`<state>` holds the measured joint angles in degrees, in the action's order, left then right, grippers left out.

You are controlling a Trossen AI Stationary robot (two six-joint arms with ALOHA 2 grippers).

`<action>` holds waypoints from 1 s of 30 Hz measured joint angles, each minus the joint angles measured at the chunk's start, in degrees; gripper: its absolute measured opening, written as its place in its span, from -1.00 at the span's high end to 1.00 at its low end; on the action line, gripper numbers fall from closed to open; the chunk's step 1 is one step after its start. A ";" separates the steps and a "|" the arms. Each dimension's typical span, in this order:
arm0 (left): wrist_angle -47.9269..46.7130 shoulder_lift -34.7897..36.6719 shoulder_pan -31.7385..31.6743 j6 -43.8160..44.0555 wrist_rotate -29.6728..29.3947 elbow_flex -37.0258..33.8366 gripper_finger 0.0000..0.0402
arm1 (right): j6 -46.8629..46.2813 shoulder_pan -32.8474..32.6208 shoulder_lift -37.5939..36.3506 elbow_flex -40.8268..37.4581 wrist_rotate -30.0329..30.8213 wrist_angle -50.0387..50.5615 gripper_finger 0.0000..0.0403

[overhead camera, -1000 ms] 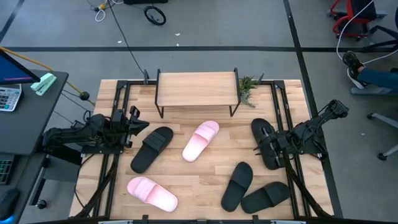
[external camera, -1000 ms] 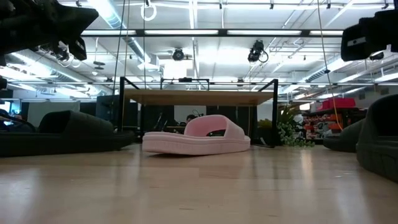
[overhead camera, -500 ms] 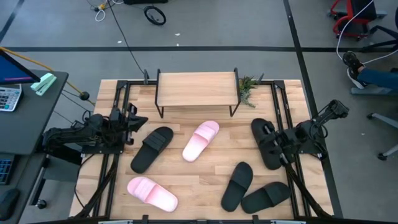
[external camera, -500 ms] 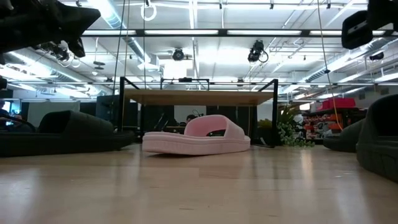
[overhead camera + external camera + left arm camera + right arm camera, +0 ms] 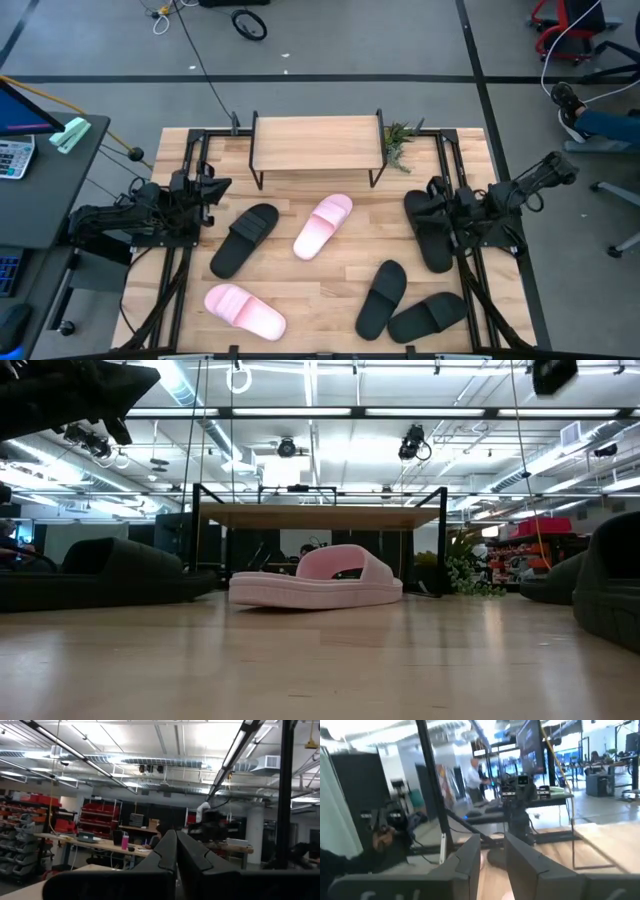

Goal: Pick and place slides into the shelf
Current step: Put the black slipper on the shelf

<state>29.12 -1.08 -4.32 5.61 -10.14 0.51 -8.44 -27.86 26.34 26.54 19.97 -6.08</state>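
The shelf (image 5: 317, 141) stands at 12 o'clock on the table (image 5: 300, 300) in the high view, its top board bare and nothing visible beneath it in the low view; by this evidence no slide has been placed and the whole task remains.

Six slides are visible, all on the tabletop:
- black slide (image 5: 244, 240) at 9 o'clock;
- pink slide (image 5: 323, 225) at centre;
- pink slide (image 5: 245, 311) at 7 o'clock;
- black pair (image 5: 381, 298) at 5 o'clock;
- black slide (image 5: 428, 230) at 3 o'clock.

The left gripper (image 5: 207, 186) waits at 9 o'clock, jaws together, empty. The right gripper (image 5: 440, 196) sits at 3 o'clock above the black slide, jaws apart, holding nothing.

Change from the earlier frame: both arms have drawn back and lifted; no slide has shifted.
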 joint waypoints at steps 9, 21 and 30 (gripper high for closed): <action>-0.02 0.00 0.00 0.17 -0.38 0.00 0.92 | -21.19 -0.60 38.69 27.64 -1.01 32.84 0.54; -7.29 -0.02 0.00 2.65 -0.35 0.00 0.86 | -31.38 -7.31 69.30 51.18 -8.99 57.11 0.54; -8.06 -0.02 0.00 3.21 -0.37 0.00 0.92 | -34.44 -12.15 75.66 53.40 -6.80 58.65 0.54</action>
<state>21.06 -1.10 -4.32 8.82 -10.50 0.51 -42.88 -40.01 101.99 79.94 13.17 52.57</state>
